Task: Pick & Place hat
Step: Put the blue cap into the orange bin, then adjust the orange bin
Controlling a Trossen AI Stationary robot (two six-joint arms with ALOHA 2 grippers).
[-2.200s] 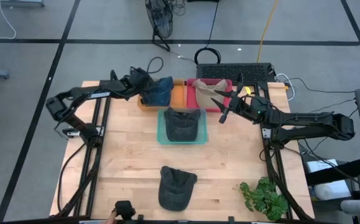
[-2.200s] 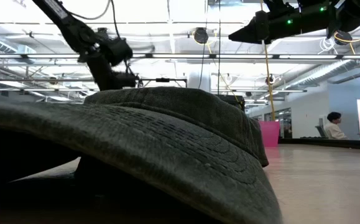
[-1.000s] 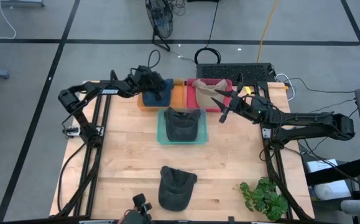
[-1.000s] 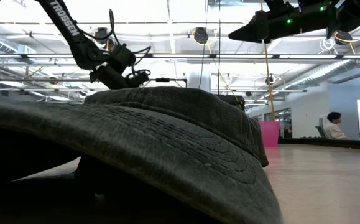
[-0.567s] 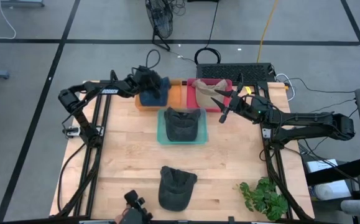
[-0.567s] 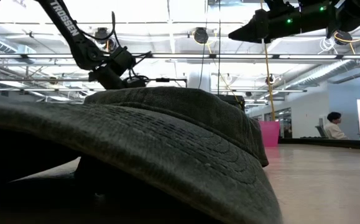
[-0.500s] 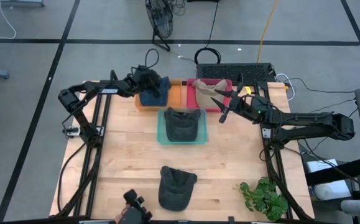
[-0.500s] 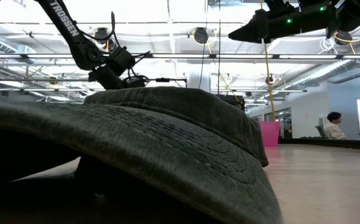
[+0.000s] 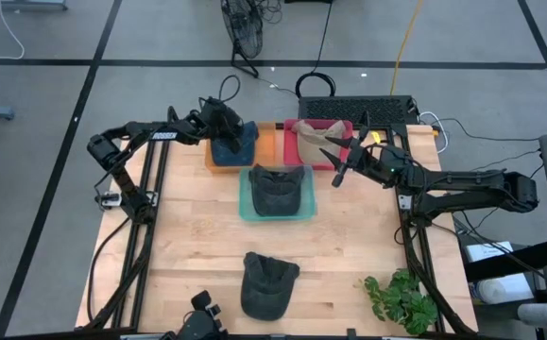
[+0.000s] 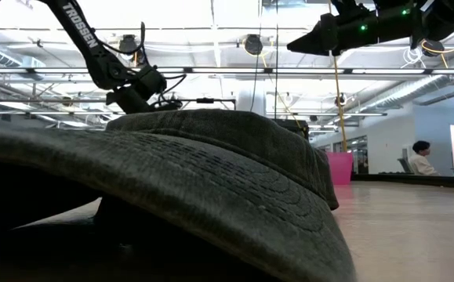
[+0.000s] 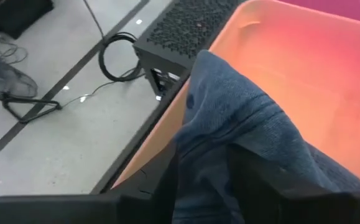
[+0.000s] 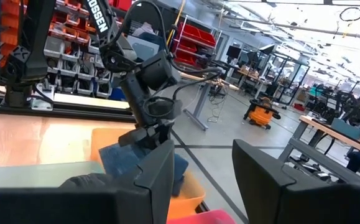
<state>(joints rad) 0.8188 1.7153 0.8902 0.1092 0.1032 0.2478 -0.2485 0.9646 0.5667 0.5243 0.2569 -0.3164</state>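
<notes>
**Blue hat pinched over the orange tray: the release is where it could slip**

The left pincer (image 9: 228, 132) is at the far edge of the worktop (image 9: 188, 255), its fingers pinching a fold of the blue hat (image 9: 233, 144), which sits in the orange tray (image 9: 268, 144). The right pincer (image 9: 341, 161) hangs spread and empty near the red tray (image 9: 349, 127), waiting. A dark hat (image 9: 276, 189) lies in the green tray (image 9: 245, 203); another grey hat (image 9: 267, 283) is on the bare wood nearer the front. Risk, as I judge it: the grip takes only a fold near the tray's outer wall, so cloth may snag a finger on release and drape over the rim, or drag out as the arm lifts
</notes>
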